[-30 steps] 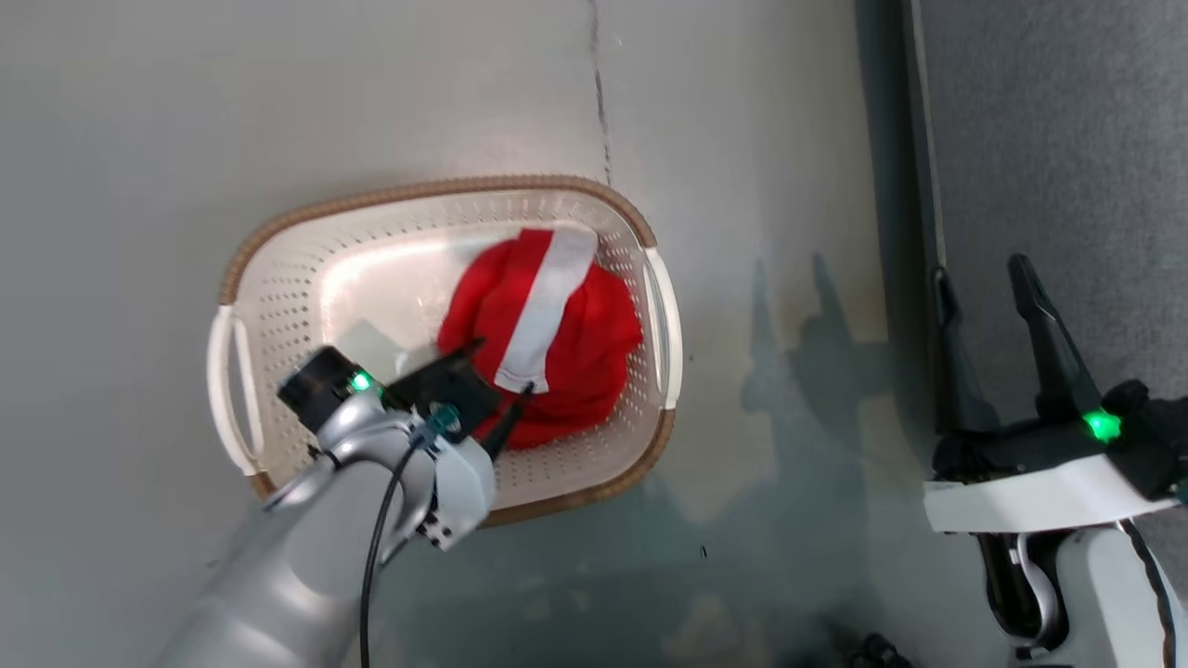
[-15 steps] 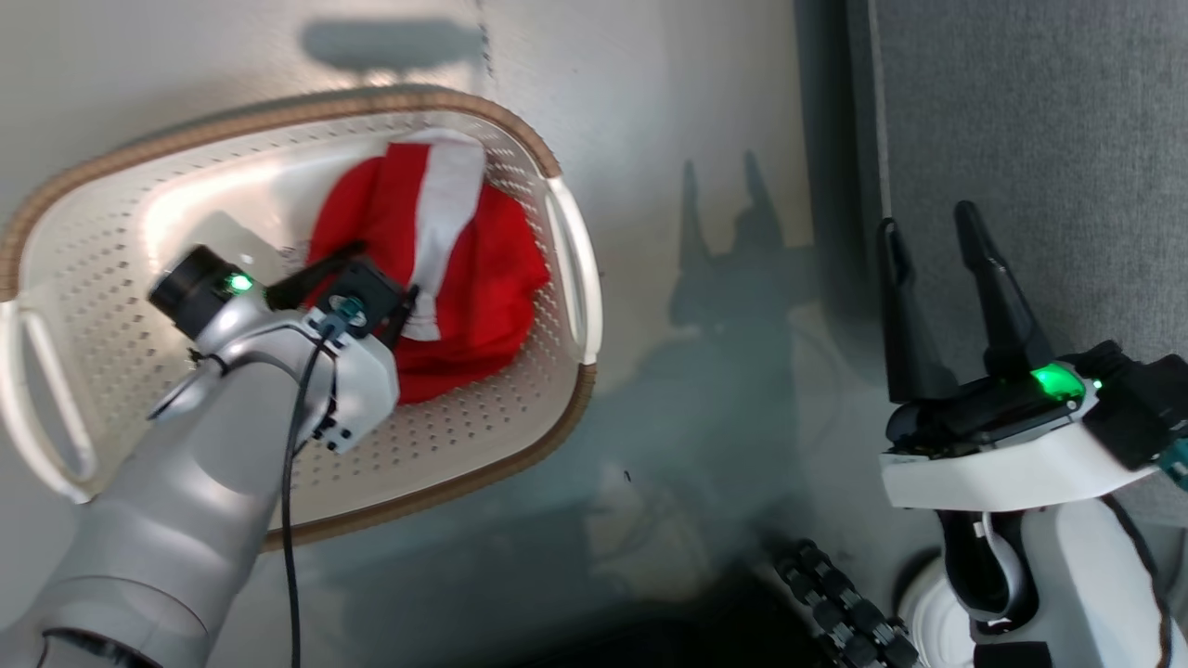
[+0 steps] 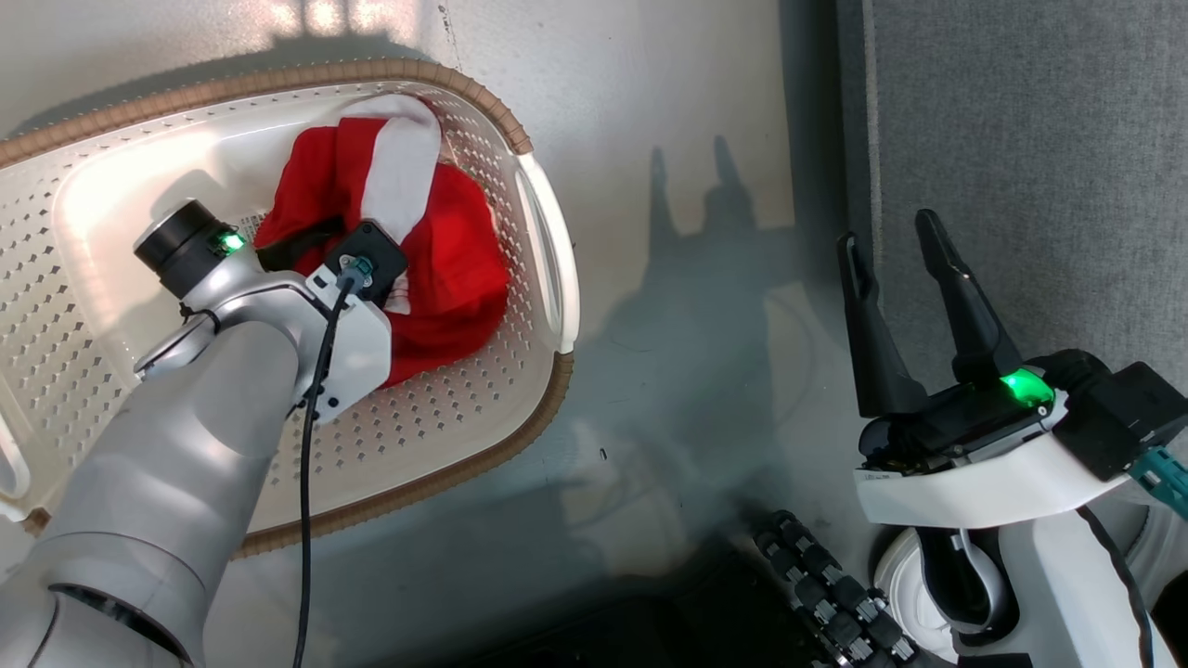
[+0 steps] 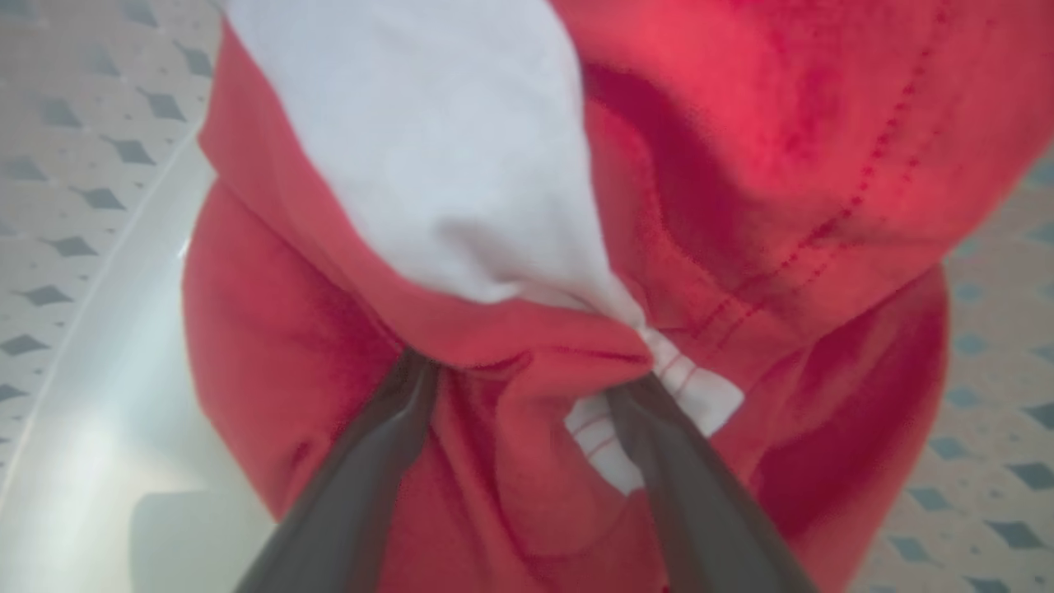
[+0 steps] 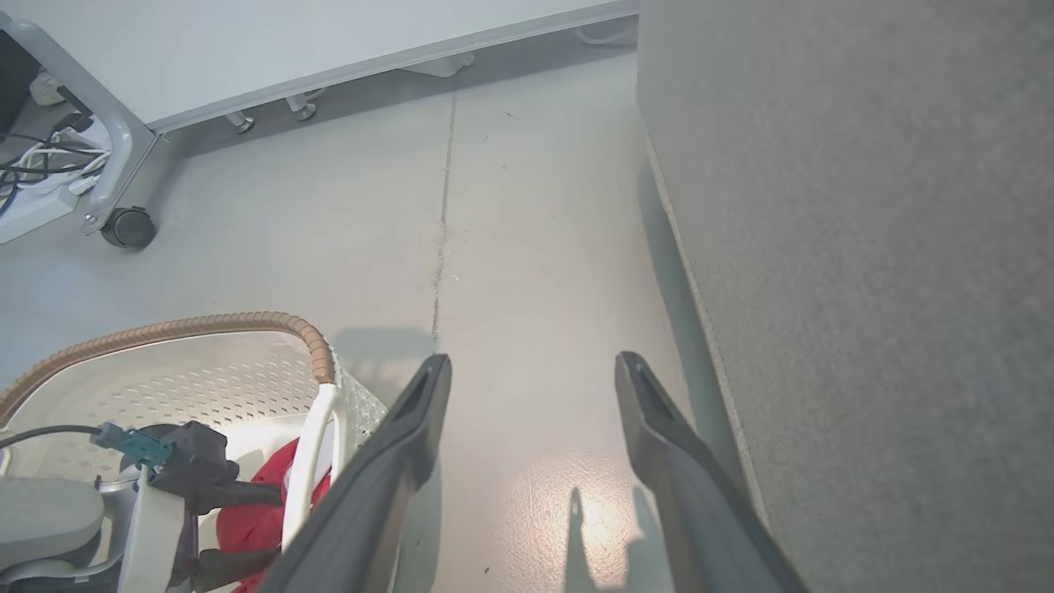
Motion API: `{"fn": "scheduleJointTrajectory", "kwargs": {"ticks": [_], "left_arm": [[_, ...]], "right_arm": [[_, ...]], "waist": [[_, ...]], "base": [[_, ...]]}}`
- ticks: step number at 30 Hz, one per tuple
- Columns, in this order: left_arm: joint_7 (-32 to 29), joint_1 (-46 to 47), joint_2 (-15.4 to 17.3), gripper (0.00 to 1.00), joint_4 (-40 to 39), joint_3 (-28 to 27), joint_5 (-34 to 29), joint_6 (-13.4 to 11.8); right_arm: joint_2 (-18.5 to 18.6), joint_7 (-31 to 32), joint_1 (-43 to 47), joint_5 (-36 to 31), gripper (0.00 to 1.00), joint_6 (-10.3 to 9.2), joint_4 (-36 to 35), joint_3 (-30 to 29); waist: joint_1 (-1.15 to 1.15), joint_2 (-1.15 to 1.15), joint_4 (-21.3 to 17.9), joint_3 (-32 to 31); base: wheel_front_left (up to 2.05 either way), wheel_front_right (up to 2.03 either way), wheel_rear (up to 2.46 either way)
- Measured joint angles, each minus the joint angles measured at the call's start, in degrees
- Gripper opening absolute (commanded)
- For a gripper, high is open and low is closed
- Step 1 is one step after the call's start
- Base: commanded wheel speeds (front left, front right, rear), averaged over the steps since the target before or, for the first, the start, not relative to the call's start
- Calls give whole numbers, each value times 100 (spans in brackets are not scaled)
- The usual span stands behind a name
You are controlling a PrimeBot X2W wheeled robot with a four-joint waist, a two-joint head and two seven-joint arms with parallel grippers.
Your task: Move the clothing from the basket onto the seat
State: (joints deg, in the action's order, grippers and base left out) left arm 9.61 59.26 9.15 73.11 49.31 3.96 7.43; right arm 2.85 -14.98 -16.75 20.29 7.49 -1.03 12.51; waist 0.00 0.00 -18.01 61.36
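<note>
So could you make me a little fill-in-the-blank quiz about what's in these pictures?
The red clothing lies in the ____.
The left gripper, fingers spread open, is sunk into the ____.
The right gripper, open above the floor, holds ____.
Missing words: basket; clothing; nothing.

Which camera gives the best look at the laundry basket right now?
The head view: the basket shows most of its brown rim, perforated floor and a handle. The right wrist view catches one corner with rim and handle. The left wrist view gives blurred perforated patches around the red clothing.
</note>
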Motion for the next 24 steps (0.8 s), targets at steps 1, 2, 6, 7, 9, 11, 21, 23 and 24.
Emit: {"fn": "scheduleJointTrajectory", "kwargs": {"ticks": [1,2,6,7,9,11,21,23,24], "left_arm": [[-120,16,15,100,7,9,7,0],[-244,31,35,100,15,15,20,2],[-586,76,69,100,23,83,58,7],[-671,82,70,100,23,98,98,7],[-820,88,78,100,22,89,170,8],[-974,88,103,100,23,53,246,3],[-1660,83,176,38,24,64,337,-260],[-1700,87,172,0,24,68,366,-259],[-1708,87,180,0,27,71,371,-252]], "right_arm": [[-1,0,1,15,100,0,4,13],[0,0,10,25,100,0,19,11],[1,1,80,32,100,0,55,33],[0,0,85,33,100,0,66,46],[-1,0,85,48,100,0,75,42],[1,0,94,60,100,0,88,24],[0,0,180,-8,100,0,110,19],[0,0,136,-15,100,0,103,13],[0,0,109,-18,100,0,104,14]], "waist": [[0,0,-11,2],[0,0,-20,-1],[0,0,-42,-19],[0,0,-49,-25],[0,0,-62,-41],[0,0,-72,-63],[0,0,-39,-97],[0,0,-23,-94],[0,0,-17,-94]], "base": [[0,0,0],[0,0,0],[0,0,0],[0,0,0],[0,0,0],[0,0,0],[0,0,0],[0,0,0],[0,0,0]]}}
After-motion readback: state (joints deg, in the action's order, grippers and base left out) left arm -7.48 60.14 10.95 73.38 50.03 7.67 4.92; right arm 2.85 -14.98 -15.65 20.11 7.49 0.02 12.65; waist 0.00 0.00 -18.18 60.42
